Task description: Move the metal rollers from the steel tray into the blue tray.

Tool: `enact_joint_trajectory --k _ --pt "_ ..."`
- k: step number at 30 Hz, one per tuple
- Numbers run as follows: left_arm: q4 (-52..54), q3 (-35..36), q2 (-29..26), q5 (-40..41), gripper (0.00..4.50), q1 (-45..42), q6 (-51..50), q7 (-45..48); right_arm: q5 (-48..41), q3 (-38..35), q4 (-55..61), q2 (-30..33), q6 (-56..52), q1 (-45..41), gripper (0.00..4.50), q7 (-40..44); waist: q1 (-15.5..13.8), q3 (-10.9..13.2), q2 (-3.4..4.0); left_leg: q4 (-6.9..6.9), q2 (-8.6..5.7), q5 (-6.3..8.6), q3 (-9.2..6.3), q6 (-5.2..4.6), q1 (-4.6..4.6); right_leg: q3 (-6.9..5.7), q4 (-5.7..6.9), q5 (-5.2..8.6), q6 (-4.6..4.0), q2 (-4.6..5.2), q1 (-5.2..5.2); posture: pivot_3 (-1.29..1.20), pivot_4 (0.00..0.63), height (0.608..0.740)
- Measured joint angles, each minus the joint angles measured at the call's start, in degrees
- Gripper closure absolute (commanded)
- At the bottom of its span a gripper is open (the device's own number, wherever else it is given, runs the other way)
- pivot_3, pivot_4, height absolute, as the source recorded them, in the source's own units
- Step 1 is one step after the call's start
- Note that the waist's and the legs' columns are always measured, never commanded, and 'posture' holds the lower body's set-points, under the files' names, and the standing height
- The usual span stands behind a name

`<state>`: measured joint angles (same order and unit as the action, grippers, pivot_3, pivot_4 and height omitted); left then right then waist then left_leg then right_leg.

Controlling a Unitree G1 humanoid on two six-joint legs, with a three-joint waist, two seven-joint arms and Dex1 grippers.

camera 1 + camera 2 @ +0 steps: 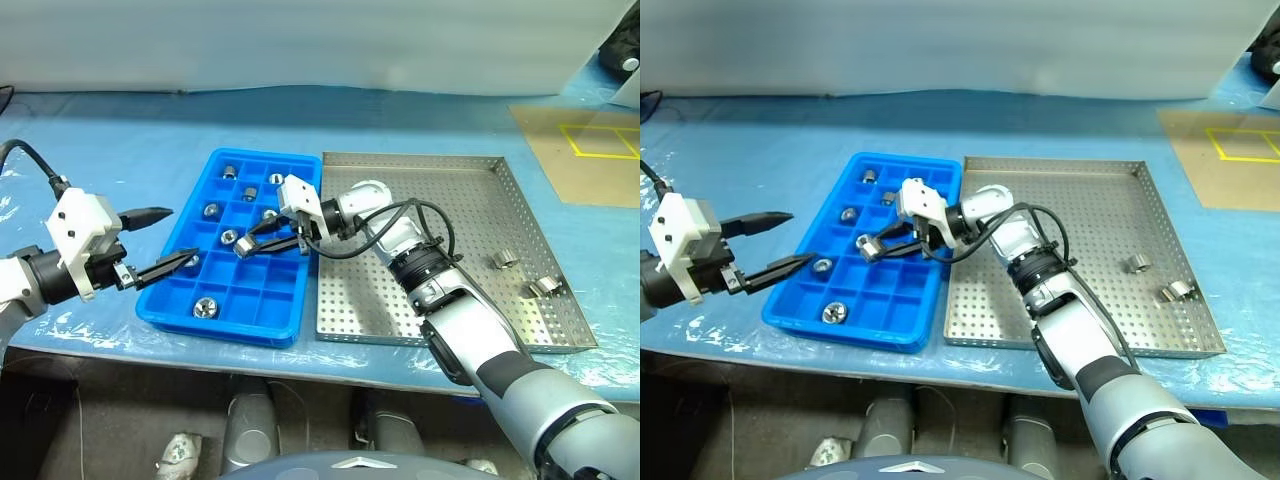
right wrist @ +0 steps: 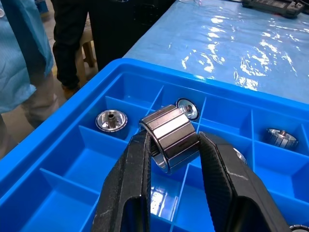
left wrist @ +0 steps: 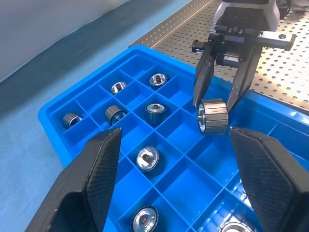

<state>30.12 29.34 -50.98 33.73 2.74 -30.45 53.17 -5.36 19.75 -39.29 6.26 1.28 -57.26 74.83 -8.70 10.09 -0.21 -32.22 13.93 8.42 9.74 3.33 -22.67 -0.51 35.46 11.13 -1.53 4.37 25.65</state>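
The blue tray (image 1: 240, 330) lies left of the steel tray (image 1: 440, 190), their long sides touching. My right gripper (image 1: 245, 247) reaches from the steel tray's side over the middle of the blue tray, shut on a metal roller (image 2: 170, 137) that hangs just above the compartments. Several more rollers (image 1: 211, 210) rest in the blue tray's cells. Two rollers (image 1: 506, 259) (image 1: 542, 288) lie near the steel tray's right rim. At the blue tray's left edge my left gripper (image 1: 183, 234) stands open, with nothing between its fingers (image 3: 96, 169).
Blue sheeting covers the table. A tan mat with yellow lines (image 1: 590, 150) lies at the back right. The table's front edge runs just below both trays. In the right wrist view, a person (image 2: 29, 58) stands beyond the table.
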Motion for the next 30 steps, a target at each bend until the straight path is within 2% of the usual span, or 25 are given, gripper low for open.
enact_joint_trajectory --k 2,5,16,21,26,30 --pt "0.0 -0.1 0.0 0.0 0.75 -0.2 0.0 0.0 0.0 -0.1 0.0 -0.1 0.8 0.0 2.46 -0.2 0.0 0.0 0.0 -0.01 0.0 -0.02 0.0 0.02 -0.09 0.01 0.06 0.0 -0.01 0.0 0.14 0.31 0.15 0.74" --pt "-0.1 -0.3 0.0 0.0 0.75 -0.3 0.0 0.0 0.0 -0.3 0.0 -0.2 0.9 0.0 1.51 -0.3 0.0 0.0 -0.01 -0.08 0.01 -0.05 -0.03 0.06 -0.42 0.0 0.19 -0.01 -0.01 -0.02 0.46 0.31 0.15 0.74" --pt "-1.0 -2.4 0.0 0.0 0.75 -2.4 0.1 0.2 0.0 -0.7 0.2 0.2 -0.1 0.0 1.51 -0.9 0.0 0.0 -0.01 -0.15 0.03 -0.07 -0.11 0.09 -0.47 -0.02 0.27 -0.01 -0.02 -0.04 0.48 0.25 0.15 0.74" --pt "-3.0 -6.3 0.0 0.0 0.75 -6.1 0.7 1.1 -0.2 -2.9 1.6 3.8 -0.9 0.0 1.51 -1.3 0.1 0.0 -0.02 -0.26 0.02 -0.07 -0.12 0.1 -0.48 -0.03 0.31 -0.01 -0.02 -0.04 0.44 0.17 0.15 0.74" --pt "-9.0 -14.9 1.7 -0.6 0.75 -17.2 2.5 3.4 -0.9 -7.0 3.3 10.6 -2.7 -0.7 1.51 -1.9 0.3 0.0 -0.02 -0.55 0.01 -0.07 -0.13 0.1 -0.47 0.05 0.5 -0.02 -0.03 -0.04 0.38 0.06 0.15 0.74" --pt "-16.6 -23.1 6.2 -3.1 0.75 -26.1 5.5 6.2 -0.7 -9.5 4.2 15.4 -3.4 -0.5 1.51 -5.0 1.4 0.0 -0.02 -0.63 -0.02 -0.11 -0.13 0.16 -0.46 0.09 0.64 -0.03 -0.03 -0.05 0.4 -0.07 0.15 0.74"
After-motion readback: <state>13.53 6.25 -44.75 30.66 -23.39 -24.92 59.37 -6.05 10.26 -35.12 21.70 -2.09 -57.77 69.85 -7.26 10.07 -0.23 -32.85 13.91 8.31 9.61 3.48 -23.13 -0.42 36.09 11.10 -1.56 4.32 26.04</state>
